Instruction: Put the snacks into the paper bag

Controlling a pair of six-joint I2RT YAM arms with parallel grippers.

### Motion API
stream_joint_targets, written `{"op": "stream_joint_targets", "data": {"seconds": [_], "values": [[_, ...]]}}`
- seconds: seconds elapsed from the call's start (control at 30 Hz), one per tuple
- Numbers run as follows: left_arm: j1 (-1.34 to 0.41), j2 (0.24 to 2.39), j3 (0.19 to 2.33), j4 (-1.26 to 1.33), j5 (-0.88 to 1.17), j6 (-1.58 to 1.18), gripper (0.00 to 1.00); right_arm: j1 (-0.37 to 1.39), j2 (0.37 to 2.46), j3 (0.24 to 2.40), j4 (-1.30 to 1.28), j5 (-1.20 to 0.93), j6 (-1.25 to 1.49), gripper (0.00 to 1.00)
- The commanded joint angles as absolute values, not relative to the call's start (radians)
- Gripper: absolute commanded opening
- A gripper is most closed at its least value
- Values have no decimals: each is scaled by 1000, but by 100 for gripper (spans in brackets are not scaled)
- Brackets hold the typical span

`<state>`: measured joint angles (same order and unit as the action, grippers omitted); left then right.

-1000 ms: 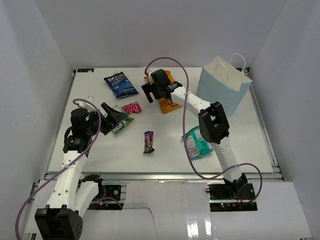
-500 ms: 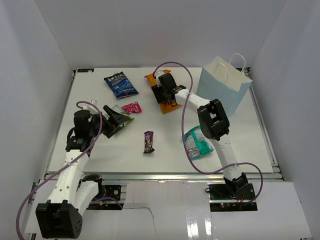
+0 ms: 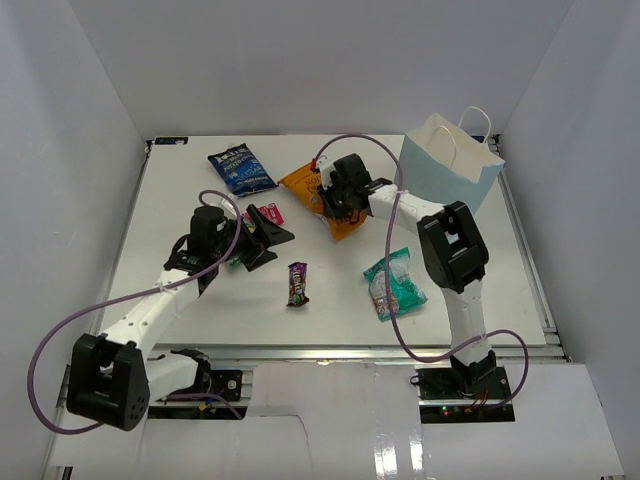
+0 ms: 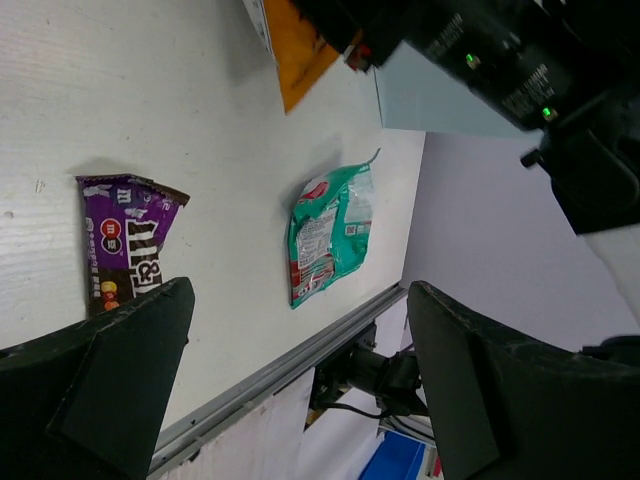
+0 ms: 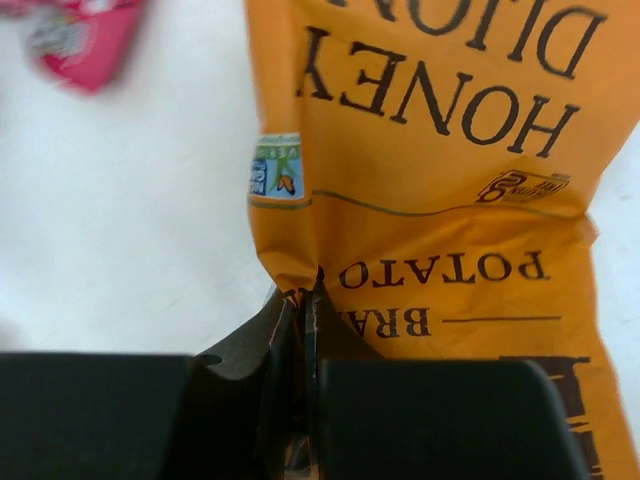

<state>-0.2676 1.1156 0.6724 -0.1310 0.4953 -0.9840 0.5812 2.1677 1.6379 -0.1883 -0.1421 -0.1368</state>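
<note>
My right gripper (image 3: 337, 198) is shut on a pinched fold at the edge of the large orange chip bag (image 3: 303, 183), at the back middle of the table; the wrist view shows the fold between the jaws (image 5: 305, 312) and the bag's print (image 5: 440, 170). The light-blue paper bag (image 3: 452, 170) stands upright to the right of it. My left gripper (image 3: 268, 236) hangs open and empty over the table, partly covering the pink packet (image 3: 262, 212). Below it in the left wrist view lie the purple candy bar (image 4: 125, 245) and the teal packet (image 4: 328, 232).
A dark blue bag (image 3: 240, 168) lies at the back left. The candy bar (image 3: 297, 283) and the teal packet (image 3: 395, 285) lie toward the front. The right arm's cable loops over the table. White walls close in three sides.
The right gripper has shut on the orange chip bag and shifted it, turning it leftward. The left arm has swung right toward the table's middle, over the pink packet, still open.
</note>
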Motion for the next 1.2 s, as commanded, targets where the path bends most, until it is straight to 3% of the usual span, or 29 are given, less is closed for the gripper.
{"op": "stream_joint_targets", "data": {"seconds": [0.0,0.3,0.8,0.9,0.93,0.97,1.03,1.07,1.13,1.17], "values": [[-296,1156,729,-48,456,-1025,98,578,2004,1544,-201,-375,-179,8],[-311,1288,749,0,394,-1069,98,577,1766,1312,-215,-738,-189,8],[-321,1466,782,18,331,-1235,90,612,1686,1233,-275,-871,-233,8],[-334,1522,816,15,348,-1249,74,618,1690,1250,-290,-882,-241,8],[-339,1544,824,18,366,-1250,59,623,1692,1256,-298,-885,-255,8],[-339,1552,831,17,376,-1244,50,623,1693,1261,-317,-887,-261,8],[-342,1560,841,18,396,-1239,38,626,1697,1276,-345,-905,-302,13],[-342,1557,842,18,397,-1220,31,626,1698,1282,-363,-919,-326,27],[-342,1539,847,15,393,-1168,28,626,1712,1328,-472,-945,-436,60],[-342,1531,848,12,391,-1140,25,624,1715,1350,-512,-943,-471,66]]}}
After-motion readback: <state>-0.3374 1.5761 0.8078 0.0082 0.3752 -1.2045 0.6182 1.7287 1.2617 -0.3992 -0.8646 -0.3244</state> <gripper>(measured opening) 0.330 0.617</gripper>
